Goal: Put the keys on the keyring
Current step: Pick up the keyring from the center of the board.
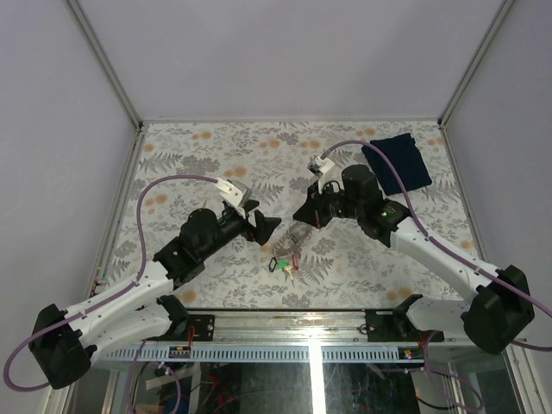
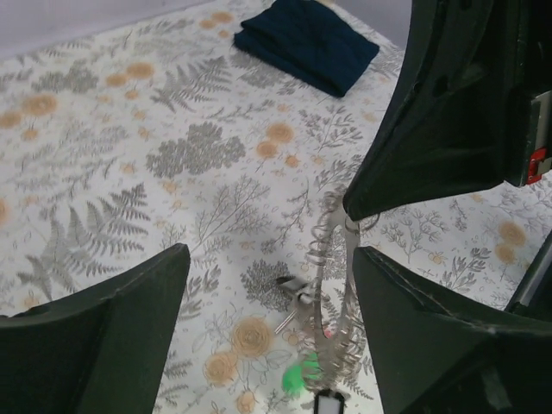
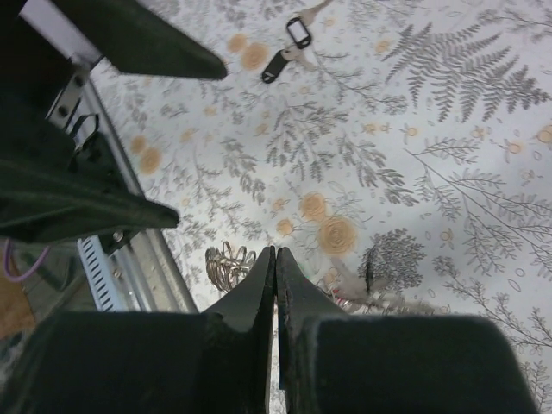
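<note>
Flowered table (image 1: pixel 198 164), seen from above and from both wrists. A folded dark blue cloth (image 1: pixel 397 164) lies at the far right corner. The left gripper (image 2: pixel 269 254) is released, its two dark fingers spread wide and touching nothing. The right gripper (image 3: pixel 274 252) is clenched on the chain (image 2: pixel 332 285), pinching its upper end. From there the silvery loop hangs in the air between the two grippers. Keys hang from the chain's lower end, towards the near edge. A green tag (image 2: pixel 297 377) hangs from that lower end.
</note>
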Controlling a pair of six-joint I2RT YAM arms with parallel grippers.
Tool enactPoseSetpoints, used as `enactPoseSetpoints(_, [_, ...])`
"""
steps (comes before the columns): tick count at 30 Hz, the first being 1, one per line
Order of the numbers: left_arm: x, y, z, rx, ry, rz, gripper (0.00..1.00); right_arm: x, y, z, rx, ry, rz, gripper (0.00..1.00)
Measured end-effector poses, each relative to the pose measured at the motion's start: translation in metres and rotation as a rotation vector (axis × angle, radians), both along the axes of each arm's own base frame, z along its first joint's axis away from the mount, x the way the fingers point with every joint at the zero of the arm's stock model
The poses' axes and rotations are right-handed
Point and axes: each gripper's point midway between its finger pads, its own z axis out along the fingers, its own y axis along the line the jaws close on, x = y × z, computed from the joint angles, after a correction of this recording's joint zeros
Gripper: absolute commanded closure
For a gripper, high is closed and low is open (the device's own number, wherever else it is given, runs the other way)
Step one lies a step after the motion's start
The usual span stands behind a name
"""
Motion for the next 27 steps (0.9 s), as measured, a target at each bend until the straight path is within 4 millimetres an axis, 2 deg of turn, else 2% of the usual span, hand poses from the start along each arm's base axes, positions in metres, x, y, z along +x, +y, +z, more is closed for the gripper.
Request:
enactPoseSetpoints(3, [-0.005,-0.007,0.008,-0.003,-0.049,-0.062,0.32,-0.013,-0.001,0.006,0.023,-0.018,0.051,1.00])
enactPoseSetpoints(6, [-0.013,-0.015,0.013,0.001,-0.085,-0.138,0.32,-0.023,-0.002,0.012,0.044,-0.031,0.089,1.00])
enactPoseSetpoints(12, [-0.027,-0.028,0.018,-0.011,-0.120,-0.250,0.33,-0.029,0.000,0.025,0.083,-0.053,0.115,1.00])
enactPoseSetpoints(21, [-0.040,-0.040,0.017,-0.026,-0.123,-0.354,0.51,-0.035,0.005,0.047,0.160,-0.071,0.140,1.00])
enactPoseSetpoints(27, [-0.050,-0.048,0.017,-0.034,-0.127,-0.427,0.57,-0.041,0.006,0.057,0.197,-0.095,0.172,1.00])
